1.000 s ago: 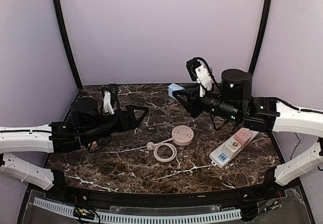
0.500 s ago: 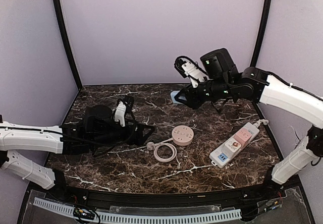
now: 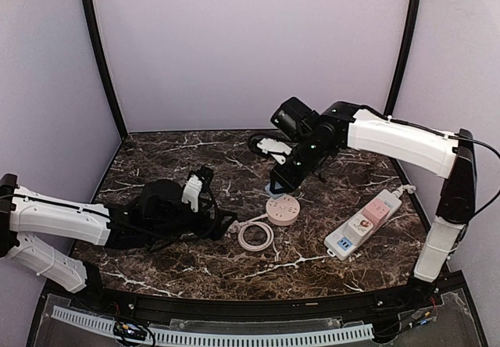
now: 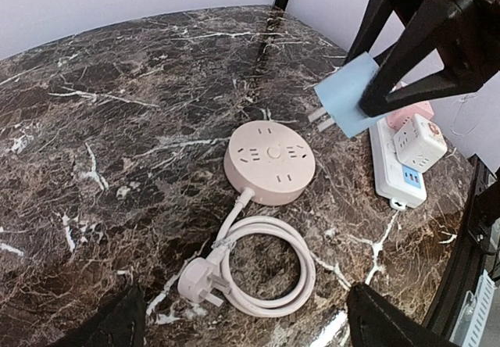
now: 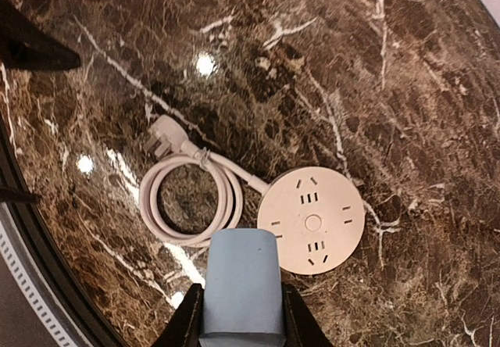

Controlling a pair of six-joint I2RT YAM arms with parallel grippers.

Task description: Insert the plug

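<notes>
My right gripper [image 3: 281, 178] is shut on a light blue plug [image 3: 276, 185] and holds it just above the left edge of a round pink socket hub [image 3: 283, 209]. In the right wrist view the blue plug [image 5: 241, 284] sits between my fingers [image 5: 186, 325], beside the hub [image 5: 311, 220]. In the left wrist view the plug [image 4: 351, 93] hangs tilted, its two prongs pointing left over the hub [image 4: 269, 162]. My left gripper [image 3: 226, 220] is open and empty, low beside the hub's coiled cord [image 4: 269, 265].
The cord ends in its own pink plug [image 4: 201, 278], lying on the marble table. A white power strip [image 3: 363, 224] with a pink adapter and a blue socket face lies at the right, with a white cube adapter [image 4: 419, 141] on it. The table's front edge is close below.
My right arm has swung from the back of the table down and left, bringing the blue plug over the round hub. My left gripper has moved right, toward the coiled cord.
</notes>
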